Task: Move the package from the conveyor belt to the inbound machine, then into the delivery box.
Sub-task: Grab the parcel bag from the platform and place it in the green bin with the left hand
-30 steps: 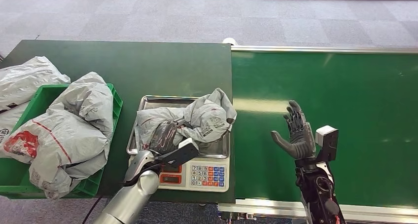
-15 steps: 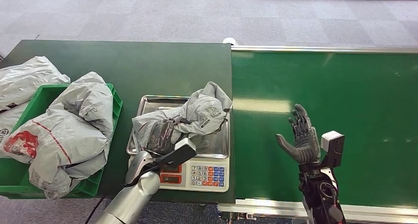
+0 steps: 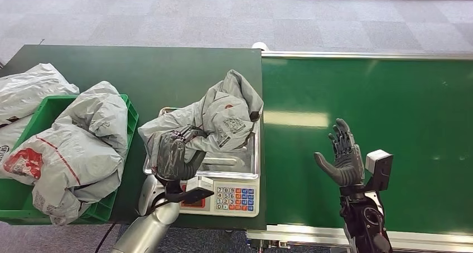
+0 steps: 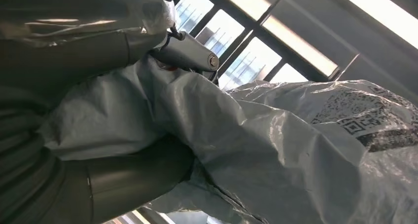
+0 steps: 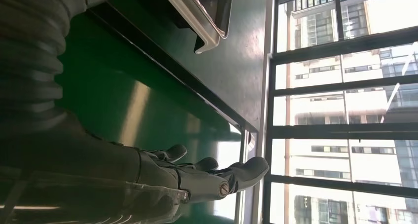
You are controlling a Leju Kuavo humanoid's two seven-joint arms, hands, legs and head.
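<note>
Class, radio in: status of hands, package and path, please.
Left hand grips grey package, lifted partly off scale tray. Right hand open above conveyor belt. Green bin already piled with bags.

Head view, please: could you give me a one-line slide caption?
Left hand lifts a grey package off the scale tray; right hand open over conveyor.

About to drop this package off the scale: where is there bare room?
Bare: the table behind the scale and bin, and the belt around the right hand. Crowded: the bin, heaped with bags. The left hand holds the package.
</note>
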